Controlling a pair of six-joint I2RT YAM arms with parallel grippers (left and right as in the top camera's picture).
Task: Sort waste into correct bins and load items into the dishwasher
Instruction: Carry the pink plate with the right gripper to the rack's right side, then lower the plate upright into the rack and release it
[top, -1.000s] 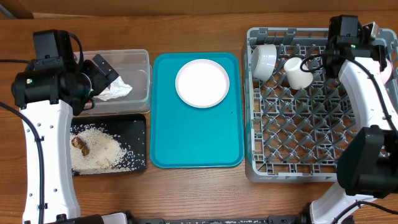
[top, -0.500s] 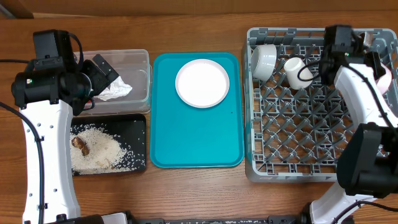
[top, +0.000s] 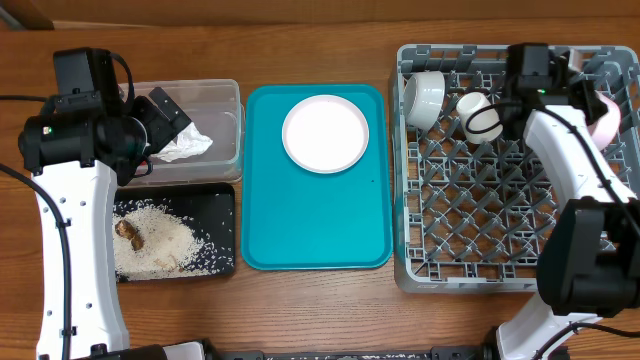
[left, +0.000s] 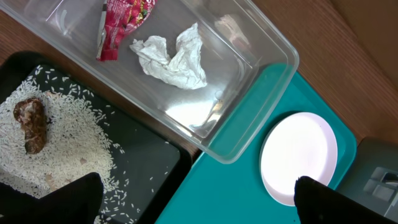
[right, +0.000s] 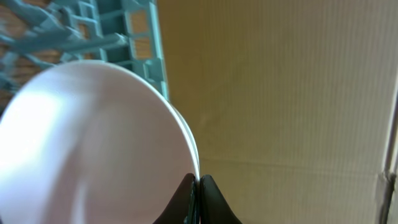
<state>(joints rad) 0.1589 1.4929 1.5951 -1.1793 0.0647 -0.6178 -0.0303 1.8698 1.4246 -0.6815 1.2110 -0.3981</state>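
- The small pink bowl (right: 93, 143) is held on edge at the far right side of the grey dish rack (top: 470, 200). From overhead only a pink sliver of it is seen past the right arm.
- Its rim is pinched between the closed fingers of the right hand (right: 198, 182), as shown in the right wrist view. Whether the bowl already rests on the rack cannot be told.
- The bowl is judged light, stiff and smooth. A thin rim hold may pivot or slip, so a firm pinch straight across the rim is judged best.
- A grey-white bowl (top: 425, 95) and a small pale cup (top: 478, 115) are lying close together in the rack's far-left corner.
- A round pale plate (top: 325, 133) lies on the teal tray (top: 315, 230) in the middle of the counter (top: 320, 300). It is judged flat, to be taken only by its edge.
- The left hand (left: 199, 202) is held with its fingers spread wide and nothing between them, above the clear tub (left: 249, 118), where a red wrapper (left: 121, 22) and a white napkin (left: 171, 56) are lying.
- Loose rice (left: 68, 137) and a brown lump (left: 31, 124) are lying in the black tray (left: 143, 168).
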